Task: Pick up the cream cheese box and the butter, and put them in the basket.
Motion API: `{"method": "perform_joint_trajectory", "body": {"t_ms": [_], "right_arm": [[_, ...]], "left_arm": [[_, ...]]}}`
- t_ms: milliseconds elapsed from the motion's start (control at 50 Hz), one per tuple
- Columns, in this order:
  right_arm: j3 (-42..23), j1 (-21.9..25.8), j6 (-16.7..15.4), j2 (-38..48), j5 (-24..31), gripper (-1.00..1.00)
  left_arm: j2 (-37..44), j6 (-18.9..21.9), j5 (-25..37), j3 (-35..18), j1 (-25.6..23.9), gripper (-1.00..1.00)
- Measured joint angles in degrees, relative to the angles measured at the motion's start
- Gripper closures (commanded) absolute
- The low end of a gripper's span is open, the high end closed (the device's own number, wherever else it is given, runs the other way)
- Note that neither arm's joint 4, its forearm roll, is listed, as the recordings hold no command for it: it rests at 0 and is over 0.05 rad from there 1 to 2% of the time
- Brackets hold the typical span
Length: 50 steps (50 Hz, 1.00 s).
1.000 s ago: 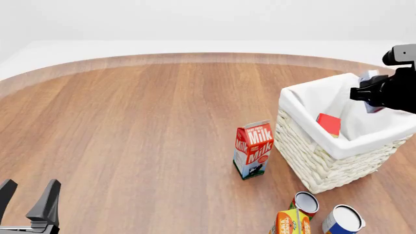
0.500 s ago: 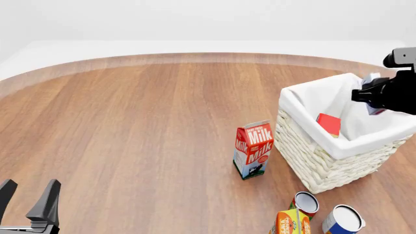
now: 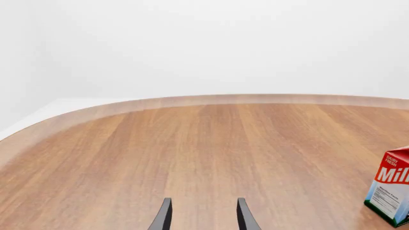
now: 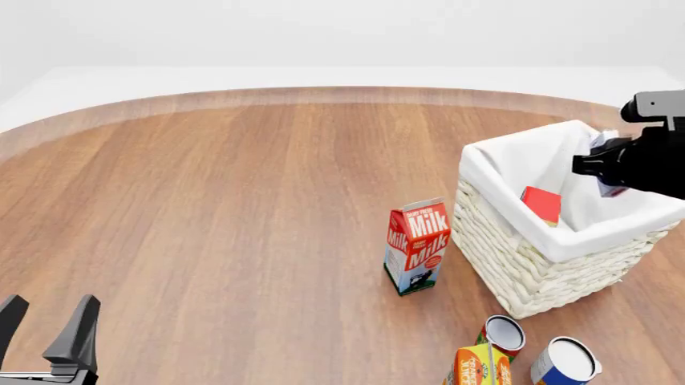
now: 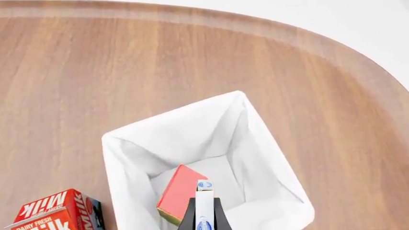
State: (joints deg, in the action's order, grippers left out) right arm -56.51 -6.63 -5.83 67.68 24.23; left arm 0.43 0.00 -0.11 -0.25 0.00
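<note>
Right gripper (image 5: 204, 218) pinching cream cheese box (image 5: 204, 203), now lower over basket (image 4: 514, 265); left gripper (image 3: 202, 215) spread.

- butter (image 4: 541, 204) inside basket (image 4: 503, 233), table's right
- milk carton (image 4: 416, 245) just left of basket
- cans (image 4: 564, 362) in front of basket

Milk carton (image 4: 418, 246), front face: "Milk" in white on red — repeated on the side panel.
Milk carton (image 3: 391, 191), left wrist view: "DAIRY FRESH" above "Mil", the word cut by the frame edge; small print below, too fine to read.
Milk carton (image 5: 54, 213), right wrist view: "MILK" and "DAIRY FRESH".
Orange carton (image 4: 479, 366): lettering present — illegible.
Cream cheese box (image 5: 204, 206): blue oval mark, unreadable.
</note>
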Motion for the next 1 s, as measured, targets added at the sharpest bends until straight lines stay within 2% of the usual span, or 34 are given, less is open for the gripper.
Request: {"method": "perform_joint_trajectory", "body": {"t_ms": [140, 160, 540, 1000], "right_arm": [[0.23, -0.04, 0.02, 0.34, -0.35, 1.00], [0.26, -0.07, 0.02, 0.38, -0.39, -1.00], [0.39, -0.08, 0.17, 0.51, -1.09, -1.00], [-2.00, 0.76, -0.55, -1.00, 1.20, -1.00]], "left_arm": [[0.00, 0.00, 0.00, 0.00, 0.00, -1.00], [0.00, 0.00, 0.00, 0.00, 0.00, -1.00], [0.00, 0.00, 0.00, 0.00, 0.00, -1.00], [0.00, 0.00, 0.00, 0.00, 0.00, -1.00]]}}
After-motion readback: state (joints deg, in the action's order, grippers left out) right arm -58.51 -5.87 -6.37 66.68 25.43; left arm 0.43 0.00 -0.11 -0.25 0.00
